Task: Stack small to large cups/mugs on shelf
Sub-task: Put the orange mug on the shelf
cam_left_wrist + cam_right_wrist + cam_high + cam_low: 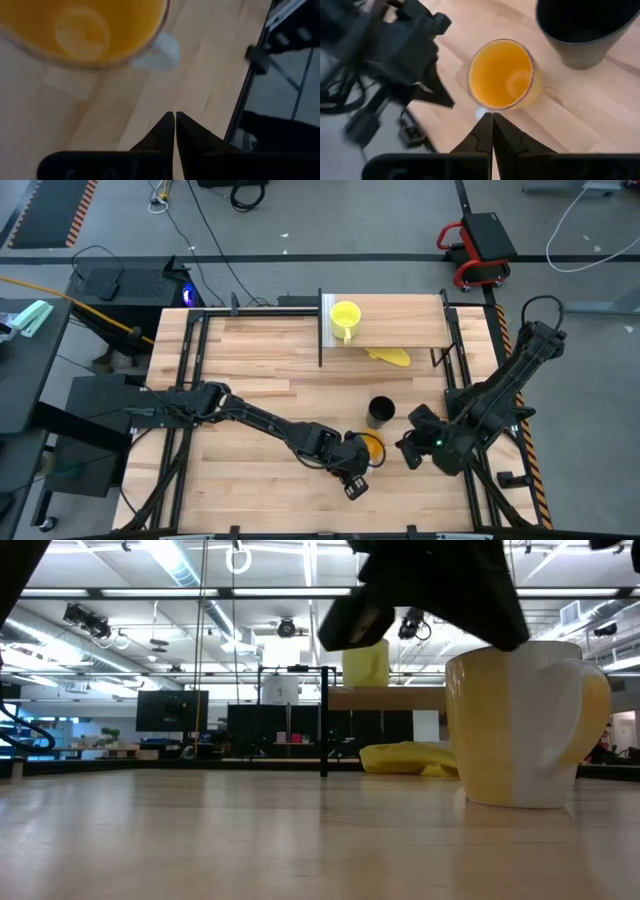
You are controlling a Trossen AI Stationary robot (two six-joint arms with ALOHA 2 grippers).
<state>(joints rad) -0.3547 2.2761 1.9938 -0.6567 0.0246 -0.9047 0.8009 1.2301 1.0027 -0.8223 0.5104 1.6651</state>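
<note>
Nearest the front edge of the table, the left gripper (357,483) sits low beside the orange mug (373,445), its fingers pressed almost together with only a sliver of gap and nothing between them. The right gripper (410,450) is on the mug's other side, toward the right edge, also pinched nearly closed and empty.

The step in hand looks like picking up the orange mug. To do it well, one claw would have to spread first, then come down over the rim or close across the white handle (481,113), which points toward the front edge. Both claws crowd the same mug, so only one should close in while the other backs off, or they may knock together.

The orange mug stands upright and empty, glossy inside. Just behind it, toward the middle of the table, stands the black cup (381,412), upright, close beside the mug but apart from it.

Farther back, the shelf (400,320) runs along the rear edge. The yellow mug (344,317) already sits at its left end. A yellow lump (390,356) lies on the table at the shelf's front edge.
</note>
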